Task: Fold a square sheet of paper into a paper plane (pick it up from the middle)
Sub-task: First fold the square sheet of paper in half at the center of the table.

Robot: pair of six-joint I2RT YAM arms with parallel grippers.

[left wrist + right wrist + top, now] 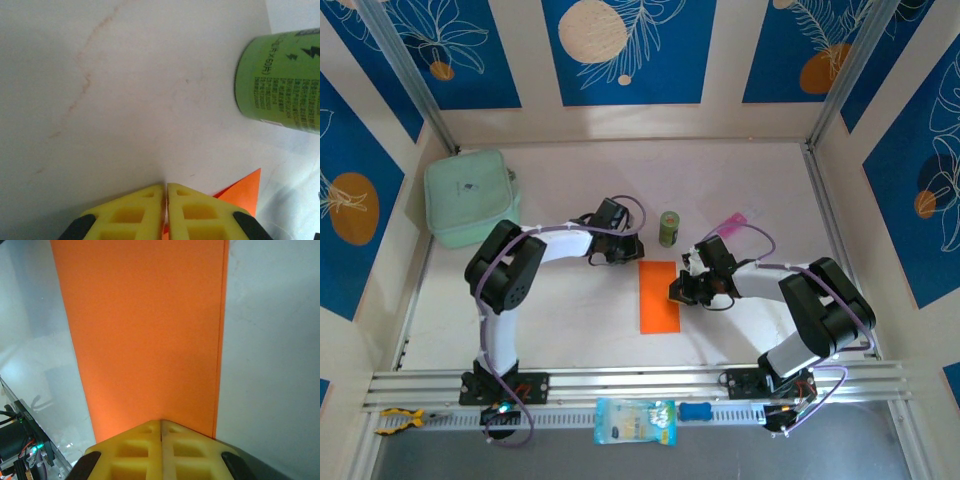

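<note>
Left end effector [165, 186]: yellow fingers pressed almost together, with only a thin slit left between them and a sliver of orange low in that slit. Looked pinched on a corner of the sheet.
Left end effector, top view [620, 250]: sat at the far left corner of the orange strip, at the end of an arm bent in from the left base.
Right end effector [161, 421]: yellow fingers pressed fully together, nothing seen between them, tips at the near edge of the orange surface.
Right end effector, top view [678, 290]: touched the right long edge of the strip.
Square sheet of paper [659, 298]: lay flat as a narrow orange rectangle in the middle of the tabletop, between the two end effectors, long side running away from the arm bases.
Sheet, right wrist view [145, 330]: smooth, with a second layer lined up just inside one long edge.
Sheet, left wrist view [245, 192]: one pointed corner stuck out beside the fingers, slightly raised.
Tabletop [580, 310]: white, faintly stained.
Green can [668, 228]: upright, just beyond the sheet's far end and apart from it; close to the left fingers in the wrist view [280, 80].
Pink packet [732, 220]: beyond the right arm.
Mint-green pouch [470, 197]: far left corner, well apart from the sheet.
</note>
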